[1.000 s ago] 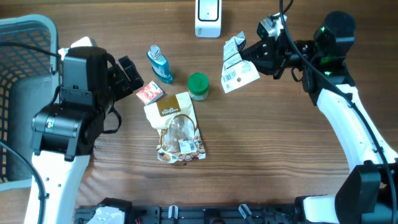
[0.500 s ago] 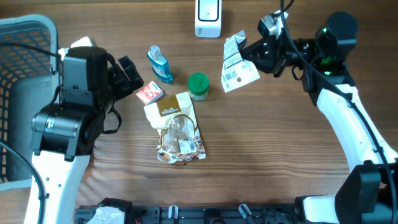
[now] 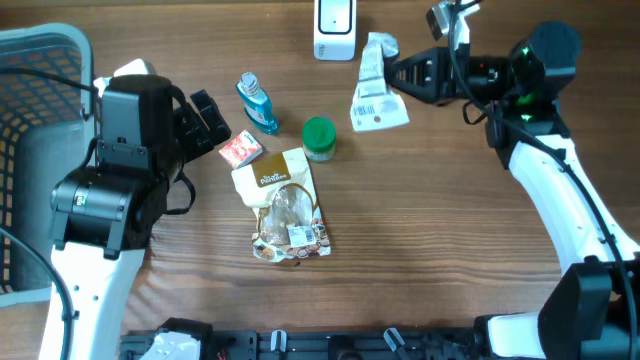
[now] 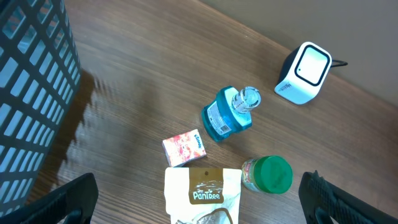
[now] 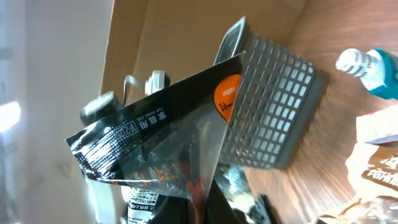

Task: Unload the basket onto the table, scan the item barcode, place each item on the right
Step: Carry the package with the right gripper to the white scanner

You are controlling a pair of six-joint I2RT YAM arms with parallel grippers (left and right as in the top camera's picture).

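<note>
While my right tool [image 3: 398,74] clamps the silver packet [image 3: 374,90] just right of the white scanner [image 3: 334,28], my left tool [image 3: 212,122] gaping wide by the pink box [image 3: 240,150]

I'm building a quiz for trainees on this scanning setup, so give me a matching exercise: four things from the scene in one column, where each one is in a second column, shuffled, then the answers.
Things
1. blue bottle
2. green-lidded jar
3. barcoded packet
4. white scanner

Places
A. at the table's far edge
B. gripped by the right end effector, off the table
C. beside the Pantree bag's top corner
D. left of the jar, behind the pink box

Pairs: 1-D, 2-C, 3-B, 4-A.
</note>
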